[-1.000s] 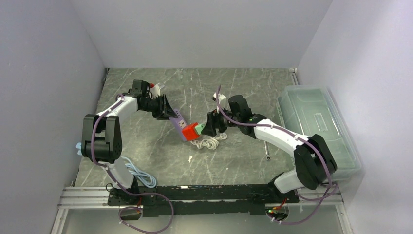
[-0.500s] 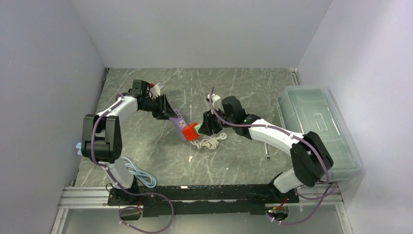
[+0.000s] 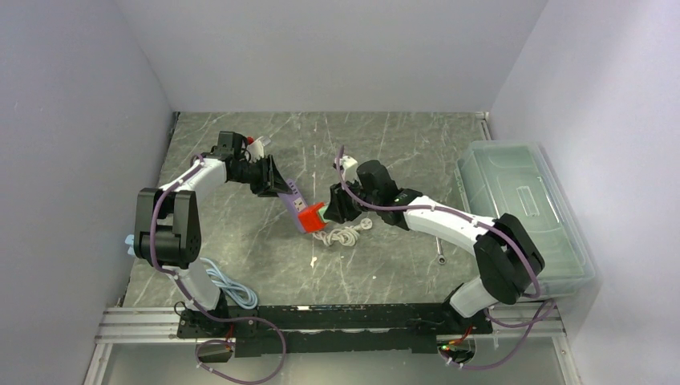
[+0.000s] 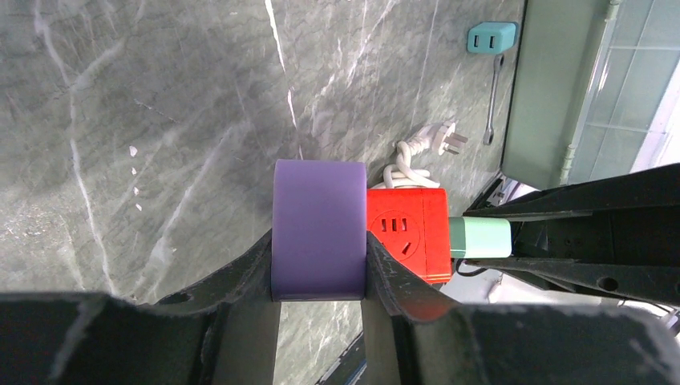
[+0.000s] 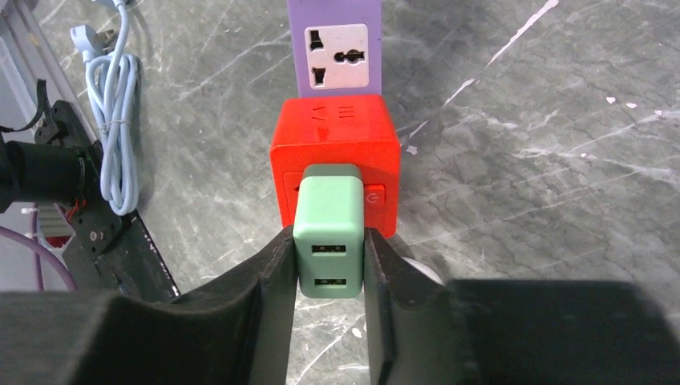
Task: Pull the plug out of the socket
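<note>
— Claws first. What's on the list?

— Item one, right gripper: closed on the green plug, centre frame. I judge the plug seated in the red socket cube just above.

— Item two?

— The left gripper: clamped on the purple strip beside the cube. Step: grasp made, extraction pending. Next I'd pull straight back along the pins, with the left bracing.

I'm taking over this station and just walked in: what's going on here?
Two arms are set up to pull a plug out. The left gripper is clamped on the purple block joined to the red socket, apparently bracing it. The right gripper is shut on the green plug, which sits in the socket's face, not yet pulled free. A coiled white cord lies on the table beside them.
</note>
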Action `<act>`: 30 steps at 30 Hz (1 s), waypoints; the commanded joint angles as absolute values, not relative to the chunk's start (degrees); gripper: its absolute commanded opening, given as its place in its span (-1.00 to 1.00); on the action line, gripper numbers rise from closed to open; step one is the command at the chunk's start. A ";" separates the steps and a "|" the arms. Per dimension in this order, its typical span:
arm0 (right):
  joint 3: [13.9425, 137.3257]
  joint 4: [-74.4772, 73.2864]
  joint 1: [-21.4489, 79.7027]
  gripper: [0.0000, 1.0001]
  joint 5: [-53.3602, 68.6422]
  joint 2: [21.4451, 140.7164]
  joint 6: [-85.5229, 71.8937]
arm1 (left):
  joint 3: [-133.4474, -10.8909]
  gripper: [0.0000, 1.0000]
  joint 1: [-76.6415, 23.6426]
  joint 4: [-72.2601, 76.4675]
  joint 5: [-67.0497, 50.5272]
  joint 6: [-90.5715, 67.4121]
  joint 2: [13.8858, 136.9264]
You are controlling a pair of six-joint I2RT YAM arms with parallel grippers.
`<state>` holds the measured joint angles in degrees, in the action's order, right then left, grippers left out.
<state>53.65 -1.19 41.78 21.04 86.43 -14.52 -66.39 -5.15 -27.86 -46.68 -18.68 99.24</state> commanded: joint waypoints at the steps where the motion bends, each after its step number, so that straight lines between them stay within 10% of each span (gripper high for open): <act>1: 55.86 2.01 42.71 -0.42 24.64 87.43 -15.03 | -67.15 -1.00 -5.27 -26.38 -50.55 -19.35 97.63; 9: 55.90 3.75 42.21 -1.00 34.56 88.47 -13.83 | -67.03 -1.00 -5.45 -25.85 -51.74 -18.42 96.18; 30: 57.04 1.93 41.86 -1.00 24.56 90.91 -19.01 | -67.16 -1.00 -5.80 -27.01 -48.12 -18.89 96.29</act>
